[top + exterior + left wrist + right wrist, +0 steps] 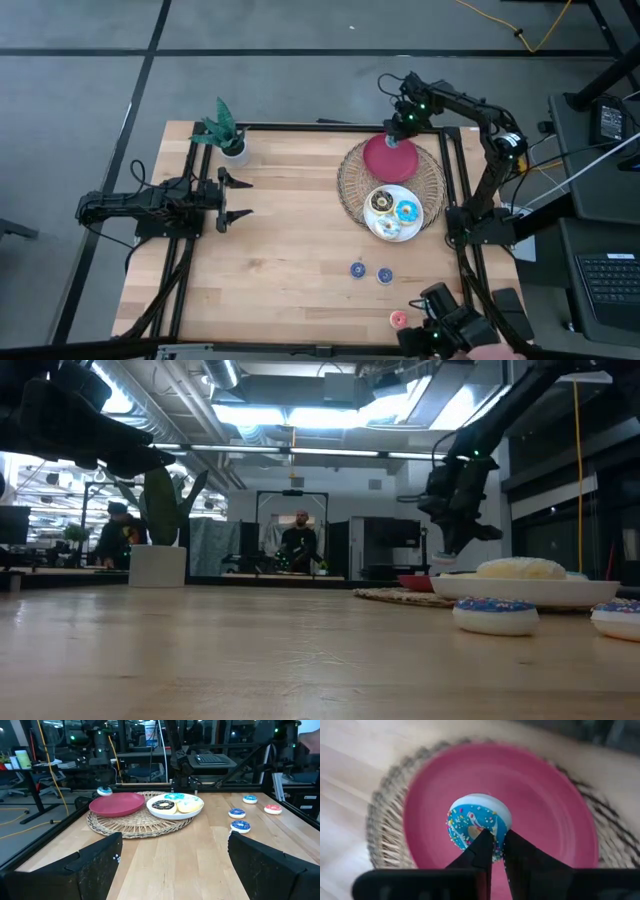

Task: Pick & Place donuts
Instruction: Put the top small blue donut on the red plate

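Fingers of my right gripper (pixel 498 851) are pinched nearly shut on a small blue donut (pixel 476 826), held above the red plate (pixel 388 160) near the table's far right corner. It hangs roughly flat, iced face up; a ring, so no long axis.

Three donuts fill the white plate (pixel 392 232); three blue donuts (pixel 371 272) and a pink one (pixel 399 319) remain loose. My left gripper (pixel 238 198) waits wide open by the left edge.

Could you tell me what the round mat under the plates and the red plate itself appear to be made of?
The mat looks like woven straw or wicker: tan, with coiled strands and an open looped edge. The red plate looks like moulded plastic, though glazed ceramic is possible: one even matte colour, a smooth rim, no pattern. The right gripper holds a small blue donut over it.
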